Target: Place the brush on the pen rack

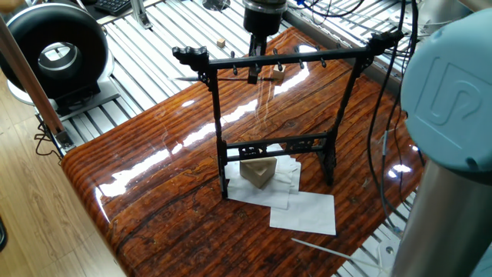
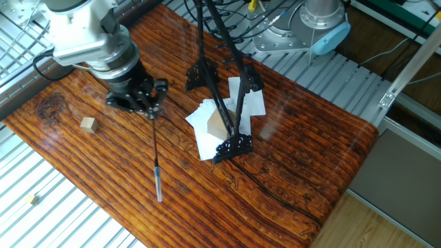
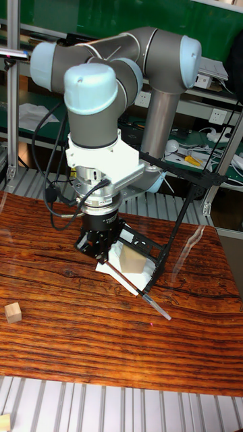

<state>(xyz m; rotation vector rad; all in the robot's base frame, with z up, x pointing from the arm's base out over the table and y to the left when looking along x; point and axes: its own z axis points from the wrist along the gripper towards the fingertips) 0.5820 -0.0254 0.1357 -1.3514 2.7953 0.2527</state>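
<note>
the gripper (image 2: 151, 110) is clamped on one end of the brush (image 2: 156, 155), w/ the fingers (image 3: 101, 257) pinched together round the thin dark shaft. in the other fixed view the brush runs from the gripper down toward the near edge of the table (image 2: 289, 151), ending in a pale grey tip, and it looks lifted off the wood, though contact can't be told for sure. in the tall fixed view the brush (image 3: 138, 291) slants from the gripper (image 3: 103, 259) down to the right, its light tip out over the wood in front of the pen rack (image 3: 177, 223). in one fixed view the gripper (image 1: 253, 74) hangs just behind the top crossbar of the pen rack (image 1: 277, 60), near its left half, and the brush (image 1: 201, 78) shows only as a thin line pointing left past the left upright. the rack stands upright on the table, white paper sheets (image 1: 304, 211) between its feet, w/ a tan wedge block (image 1: 257, 171) under its lower rail. a small wooden cube (image 2: 87, 124) sits on the table to the left of the gripper in the other fixed view, well apart from the rack. a second tiny cube (image 2: 32, 200) lies on the slatted metal off the table edge. a black round device (image 1: 58, 52) sits far left in one fixed view.
</note>
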